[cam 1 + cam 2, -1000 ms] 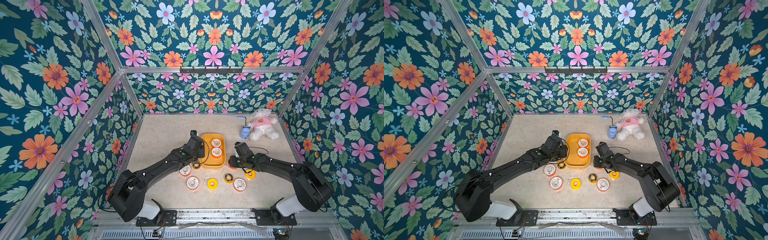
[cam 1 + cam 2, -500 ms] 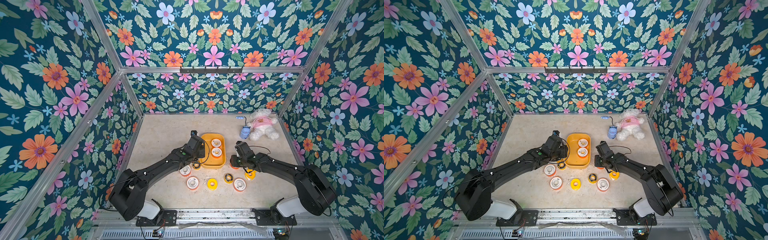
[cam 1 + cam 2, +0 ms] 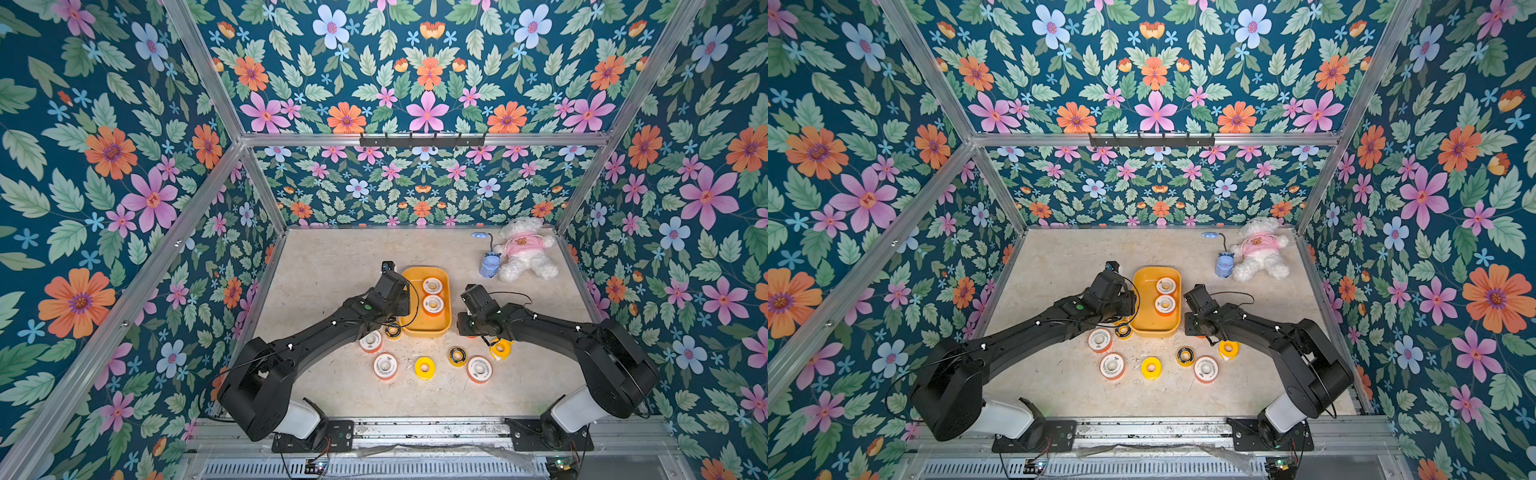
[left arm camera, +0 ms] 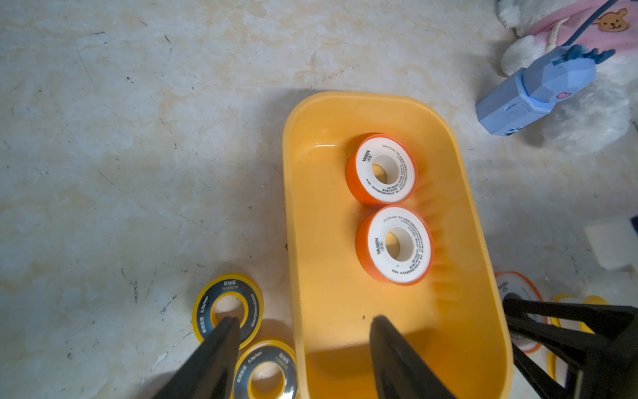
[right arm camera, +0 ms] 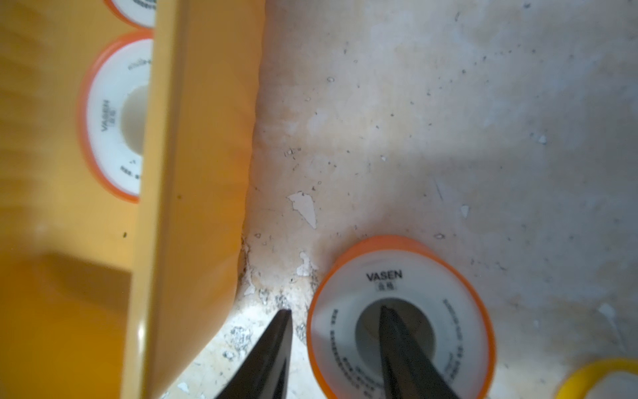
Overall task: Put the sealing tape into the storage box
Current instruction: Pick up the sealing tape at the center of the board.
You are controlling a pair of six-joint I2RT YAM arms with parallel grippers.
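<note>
The yellow-orange storage box (image 3: 428,332) (image 4: 310,193) lies mid-table and holds two white-faced, orange-rimmed rolls of sealing tape (image 4: 402,172) (image 4: 412,248). My left gripper (image 4: 302,324) is open and empty. It straddles the box's wall, with one finger over a black-and-yellow ring (image 4: 207,311) and the other over the box floor. My right gripper (image 5: 335,316) is open beside the box. One fingertip sits in the hole of a white-and-orange roll (image 5: 448,311); the other stands just outside its rim. More rolls lie loose towards the table's near edge in both top views: white-and-orange (image 3: 385,365), yellow (image 3: 424,368), black-and-yellow (image 3: 457,355).
A white plush bear in a pink shirt (image 3: 523,253) and a blue gadget (image 3: 489,265) lie at the back right. Floral walls close the table on three sides. A second black-and-yellow ring (image 4: 266,373) lies against the box wall by my left fingers.
Hardly anything: the right wrist has shifted slightly beside the box. The left arm, the rolls and the box are where they were.
</note>
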